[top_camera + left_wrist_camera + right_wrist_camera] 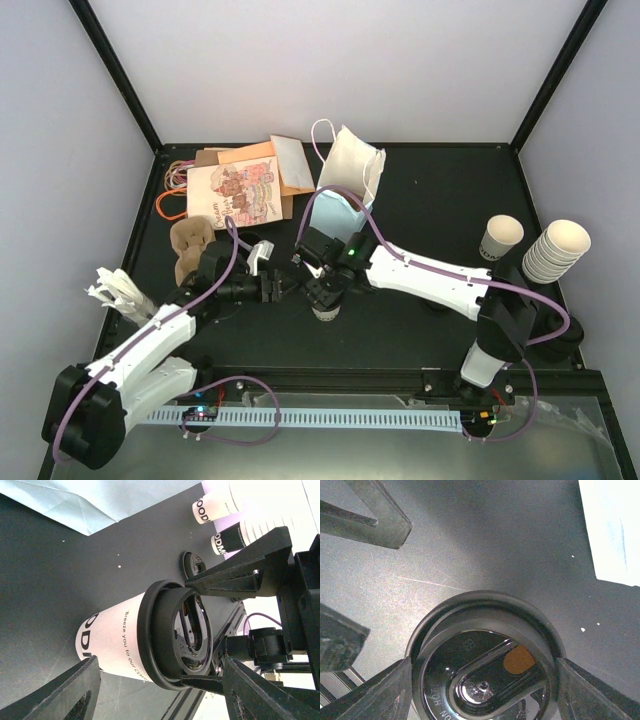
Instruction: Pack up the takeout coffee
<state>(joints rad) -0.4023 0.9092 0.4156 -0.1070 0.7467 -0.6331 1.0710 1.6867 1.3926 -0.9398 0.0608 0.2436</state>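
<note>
In the top view the left arm (150, 345) reaches from its base at 7 o'clock toward 1 o'clock. It bends at the wrist so that the left gripper (278, 288) points toward 3 o'clock, jaws spread wide. The right arm (430, 282) stretches from 5 o'clock toward 10 o'clock. The right gripper (322, 290) points down, its fingers (380, 695) pressed against opposite sides of the lid of the takeout coffee (125, 640).

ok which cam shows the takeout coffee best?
Left wrist: the takeout coffee is side-on, print and lid both visible. Right wrist gives only the lid from above; top external shows just a sliver under the right gripper.
</note>
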